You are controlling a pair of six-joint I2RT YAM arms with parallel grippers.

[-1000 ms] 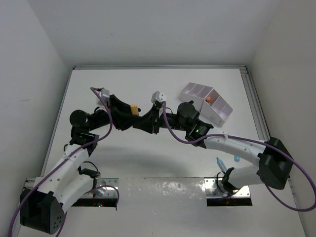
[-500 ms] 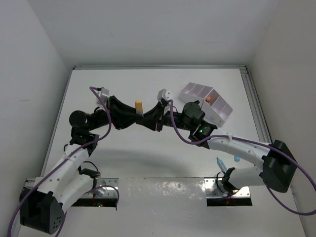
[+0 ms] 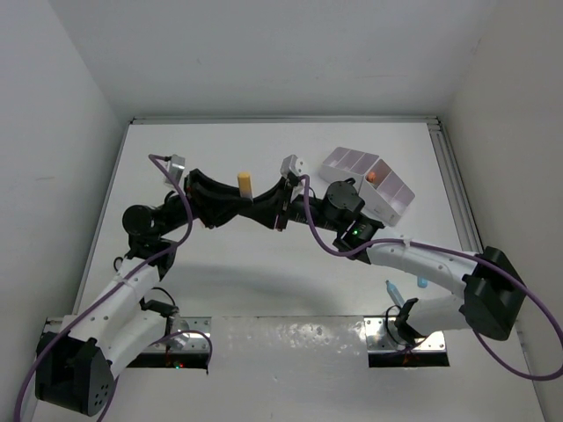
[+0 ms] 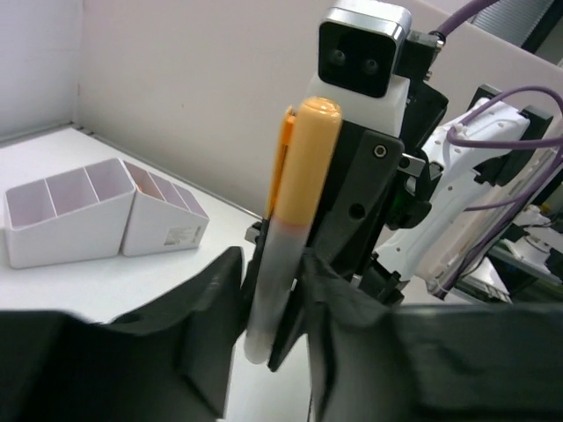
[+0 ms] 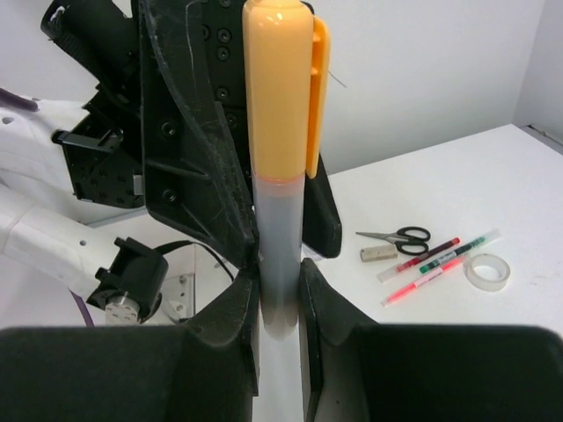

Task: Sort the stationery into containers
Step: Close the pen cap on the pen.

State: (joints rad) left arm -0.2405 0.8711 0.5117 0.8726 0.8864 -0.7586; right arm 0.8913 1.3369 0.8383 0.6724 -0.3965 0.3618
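The right gripper (image 5: 280, 303) clamps the upright orange-capped pen (image 5: 280, 132) (long axis vertical); the left gripper is open around it. The organiser (image 3: 384, 211) lies behind the right gripper, nearer that arm.

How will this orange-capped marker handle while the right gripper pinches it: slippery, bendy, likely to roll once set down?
Probably stiff: the orange-capped marker stands straight between the right gripper and left gripper. Its smooth, round barrel looks slippery, so it may slide in a light pinch. The clip on the cap should limit rolling if it lies flat.
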